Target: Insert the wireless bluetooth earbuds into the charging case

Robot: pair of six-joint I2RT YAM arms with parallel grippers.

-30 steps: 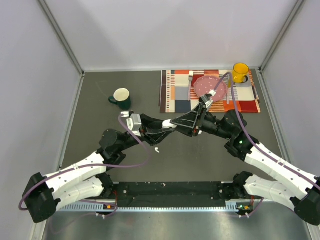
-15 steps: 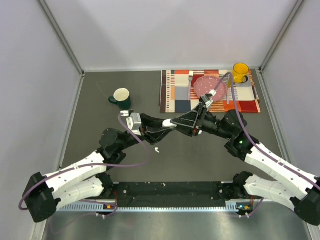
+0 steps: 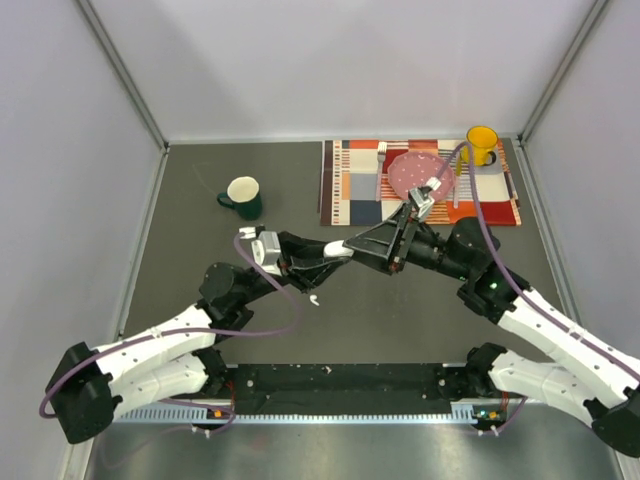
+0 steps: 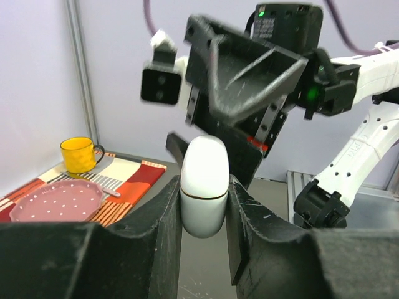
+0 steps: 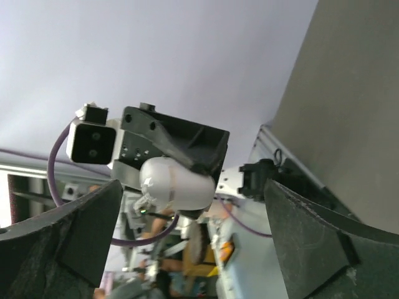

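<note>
The charging case (image 4: 203, 162) is a white rounded capsule with a thin seam, lid down, pinched upright between my left gripper's (image 4: 203, 194) fingers. In the top view the case (image 3: 337, 249) hangs above the table's middle, where the left gripper (image 3: 326, 256) and right gripper (image 3: 352, 246) meet tip to tip. My right gripper (image 5: 193, 187) stands wide open, its fingers either side of the case (image 5: 177, 182) without touching it. One tiny white earbud (image 3: 314, 299) lies on the grey table just below the left gripper. No earbud shows in the wrist views.
A dark green mug (image 3: 243, 196) stands at the back left. A striped placemat (image 3: 352, 196) at the back right carries a pink dotted plate (image 3: 415, 172), cutlery and a yellow mug (image 3: 481, 144). Side walls close in the table.
My right gripper's jaws have sprung wide apart, letting go of the case, and its wrist has turned slightly. The left gripper keeps its hold in the same place.
</note>
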